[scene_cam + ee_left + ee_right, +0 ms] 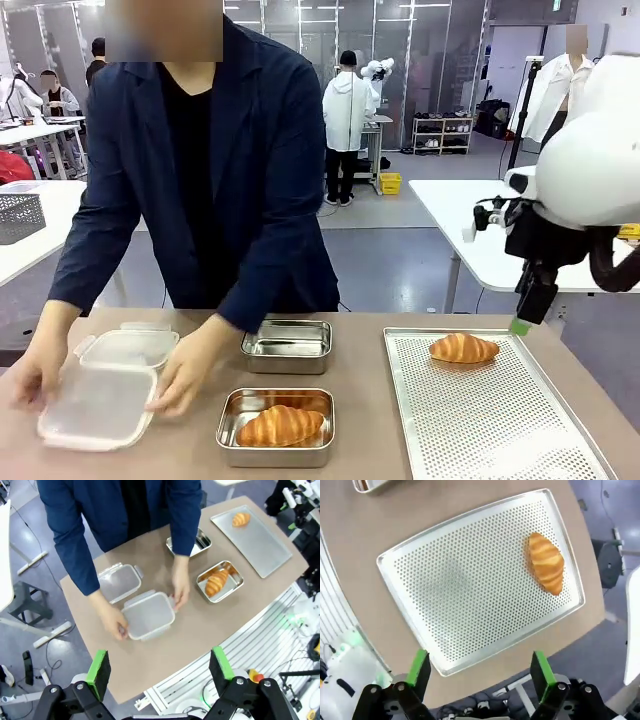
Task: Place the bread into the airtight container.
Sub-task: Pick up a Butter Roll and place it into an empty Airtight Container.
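Two grippers on this rig, and both are spread wide with nothing between the pads. Starting on the left, the left gripper (160, 662) hangs high over the near left side of the table (360, 430), looking down on the whole layout. Below it, at the left end of the table, two clear plastic lids are lying. The person across the table has one hand (30, 378) on the left edge of the near lid and the other hand (190, 368) on its right edge. The far lid (130, 348) sits just behind it, touching or nearly so. Around the middle there are two steel tins. The far tin (287, 345) looks empty, and the near tin (228, 440) has a croissant (280, 427) in it. There may be something brown tucked behind that croissant, but it's hard to say. Over on the right there's a big perforated tray (480, 430) with another croissant (463, 348) lying at its far end, so only the one in the near tin is in a container. The right gripper (480, 662) hangs above the far right part of the tray, clear of the croissant and not touching anything.
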